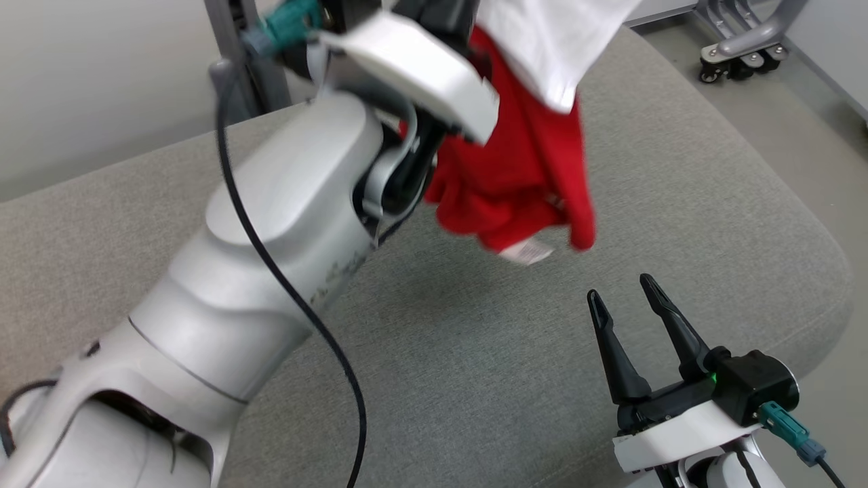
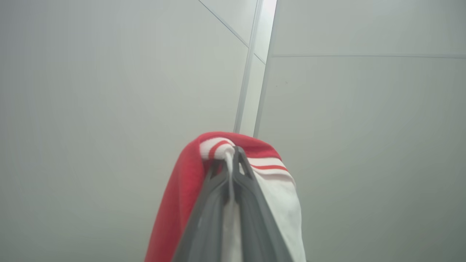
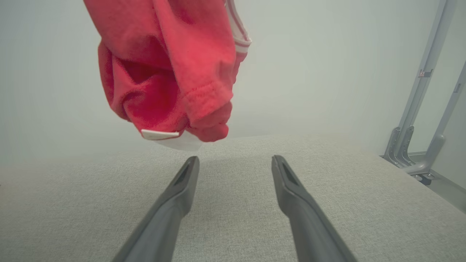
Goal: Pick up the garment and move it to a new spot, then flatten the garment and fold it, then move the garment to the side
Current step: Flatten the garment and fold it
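Observation:
The garment [image 1: 522, 169], red with a white part and red-white striped trim, hangs bunched in the air above the grey padded table [image 1: 475, 379]. My left gripper [image 2: 233, 153] is shut on its striped edge, and the cloth drapes down both sides of the fingers. In the head view my pale left forearm [image 1: 271, 257] reaches up to the top of the picture. My right gripper [image 1: 620, 288] stands open low over the table's near right part, with nothing between its fingers. In the right wrist view the garment [image 3: 164, 72] dangles above and to the left of that gripper [image 3: 236, 160], a white label at its lowest point.
A grey metal frame on casters [image 1: 739, 47] stands on the floor beyond the table's far right corner, also seen as the frame [image 3: 418, 145]. A grey post [image 1: 237, 61] rises behind the table's far left. A black cable [image 1: 305, 305] runs along my left arm.

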